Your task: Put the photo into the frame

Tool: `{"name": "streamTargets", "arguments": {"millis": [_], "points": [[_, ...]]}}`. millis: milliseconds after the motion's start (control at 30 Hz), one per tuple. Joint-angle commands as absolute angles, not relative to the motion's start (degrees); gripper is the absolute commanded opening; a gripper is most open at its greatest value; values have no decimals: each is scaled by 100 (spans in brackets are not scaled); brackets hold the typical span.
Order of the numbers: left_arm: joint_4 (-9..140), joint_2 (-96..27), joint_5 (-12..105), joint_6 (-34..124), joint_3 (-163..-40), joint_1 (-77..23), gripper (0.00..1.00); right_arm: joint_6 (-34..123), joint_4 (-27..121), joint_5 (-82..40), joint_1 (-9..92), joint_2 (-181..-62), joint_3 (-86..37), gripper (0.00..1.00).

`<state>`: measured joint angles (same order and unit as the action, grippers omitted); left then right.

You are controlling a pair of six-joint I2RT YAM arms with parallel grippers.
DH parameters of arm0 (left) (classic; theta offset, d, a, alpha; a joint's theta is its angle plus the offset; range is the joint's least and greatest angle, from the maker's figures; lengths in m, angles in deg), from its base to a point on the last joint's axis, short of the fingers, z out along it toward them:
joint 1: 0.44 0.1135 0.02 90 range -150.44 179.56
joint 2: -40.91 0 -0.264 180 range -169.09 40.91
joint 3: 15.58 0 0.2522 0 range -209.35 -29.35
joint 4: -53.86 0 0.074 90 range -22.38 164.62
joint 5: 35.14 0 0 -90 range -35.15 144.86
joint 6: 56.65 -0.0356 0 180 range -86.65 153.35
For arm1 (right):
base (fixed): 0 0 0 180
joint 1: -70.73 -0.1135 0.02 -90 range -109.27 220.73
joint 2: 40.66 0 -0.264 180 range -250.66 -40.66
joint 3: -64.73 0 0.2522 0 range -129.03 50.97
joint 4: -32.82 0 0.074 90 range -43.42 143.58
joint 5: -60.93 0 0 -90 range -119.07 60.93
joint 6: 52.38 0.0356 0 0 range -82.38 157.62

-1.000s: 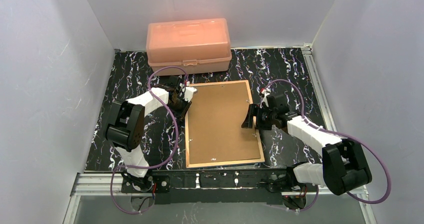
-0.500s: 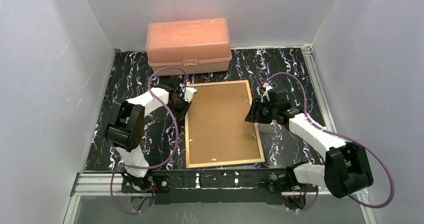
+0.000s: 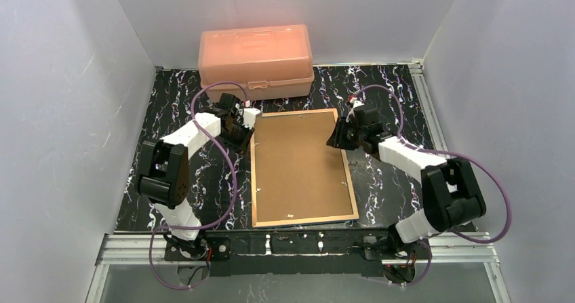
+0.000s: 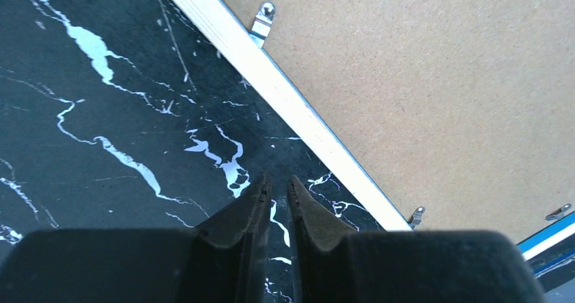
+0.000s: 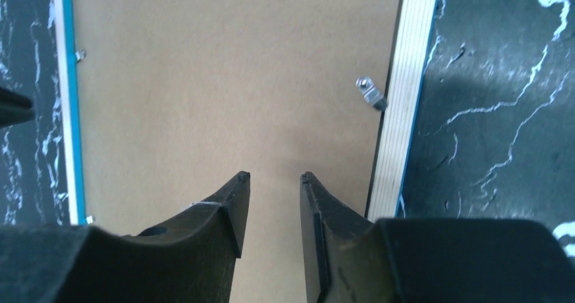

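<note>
The frame [image 3: 253, 181] lies face down on the black marbled table, its light wood back edge up and a thin blue rim at the sides. The brown backing board [image 3: 298, 167] fills it. The photo is hidden. My left gripper [image 3: 245, 128] hangs just outside the frame's far left corner; in the left wrist view it [image 4: 276, 179] is shut and empty over the table, beside the frame's rim [image 4: 298, 116]. My right gripper [image 3: 334, 140] is at the frame's far right edge; in the right wrist view it [image 5: 274, 175] is slightly open and empty over the backing board, next to the rim [image 5: 400, 113].
A peach plastic box [image 3: 255, 52] stands closed at the back, just beyond the frame. Small metal tabs [image 4: 261, 19] [image 5: 371, 93] sit along the frame's inner edge. Grey walls close in the left, right and back.
My right gripper has moved along the frame's right edge toward the far corner. My left gripper has risen a little. The frame has not moved.
</note>
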<state>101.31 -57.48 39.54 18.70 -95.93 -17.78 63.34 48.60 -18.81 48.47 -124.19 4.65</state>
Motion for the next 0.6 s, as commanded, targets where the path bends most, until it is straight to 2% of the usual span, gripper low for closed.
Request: {"name": "streamTargets", "arguments": {"millis": [0,300,567], "points": [[10470,-5435,3653,1913,-9804,-1696,14,6329,4280,-2144,4781,-12786,96,41],[10471,-5421,3534,1929,-9738,-1687,15,6206,4250,-2309,4555,-13248,-167,37],[10441,-5437,3514,1933,-9695,-1687,17,5578,4586,-2862,4554,-13224,-651,55]]}}
